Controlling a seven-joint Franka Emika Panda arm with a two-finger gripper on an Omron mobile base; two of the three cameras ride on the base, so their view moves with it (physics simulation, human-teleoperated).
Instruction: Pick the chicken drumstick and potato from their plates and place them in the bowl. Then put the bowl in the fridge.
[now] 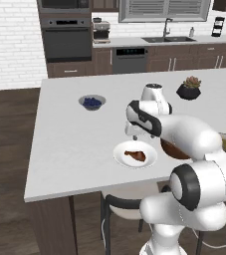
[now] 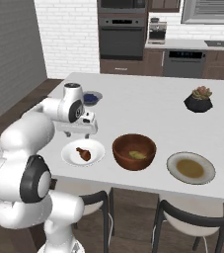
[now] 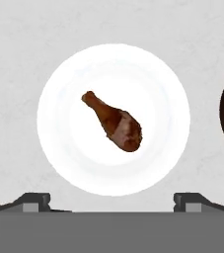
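The chicken drumstick [image 3: 114, 122] lies on the white plate [image 3: 64, 123], reddish-brown, with its bone tip toward the upper left of the hand view. My gripper [image 3: 112, 200] hangs open straight above it, with nothing between its fingers. From the base it hovers [image 2: 78, 135] over the drumstick [image 2: 83, 153] and the white plate [image 2: 96, 148] near the counter's front edge. The wooden bowl [image 2: 121, 148] stands just right of that plate, and the yellowish potato [image 2: 137, 155] lies inside it. The grey-rimmed plate [image 2: 171, 165] sits further right with a tan-brown layer on it. The fridge is out of view.
A small grey bowl of blueberries [image 2: 91, 98] sits behind the arm. A black pot with a plant [image 2: 198, 100] stands at the back right. Two chairs [image 2: 192, 217] are tucked under the counter's front edge. Oven and sink cabinets line the far wall.
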